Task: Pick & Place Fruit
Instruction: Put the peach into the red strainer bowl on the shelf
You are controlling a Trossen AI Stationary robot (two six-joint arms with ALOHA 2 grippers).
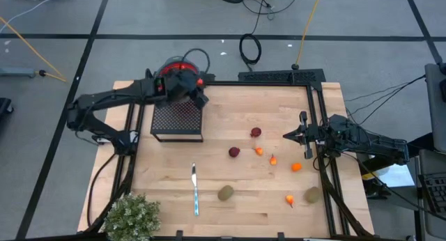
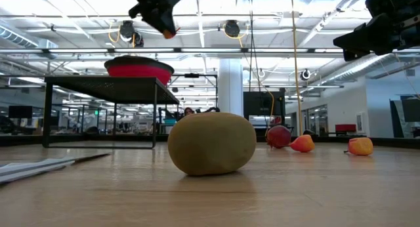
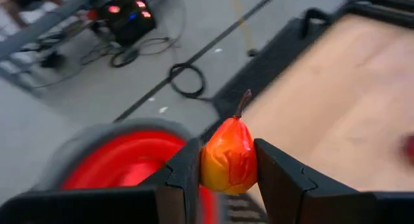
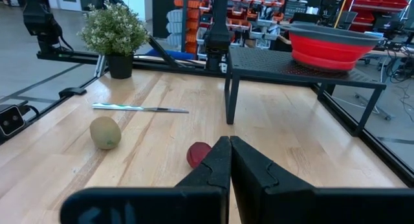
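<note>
While we hold the fruit over the bowl, these lines apply.
Surface [image 1: 237, 192]: we see kiwis, dark balls and orange bits scattered over its right half.
Black mesh stand [image 1: 177, 120]: it carries the red bowl [image 3: 129, 162]; we should centre over the bowl before letting go.
Left pincer [image 3: 226, 169]: clamped on the red-orange fruit [image 3: 229, 157], above the bowl's rim.
Right pincer [image 4: 229, 160]: fingers pressed together, empty, waiting at the right edge.
Knife [image 1: 195, 189]: lies well clear.
Nearest kiwi [image 2: 211, 144]: untouched.
</note>
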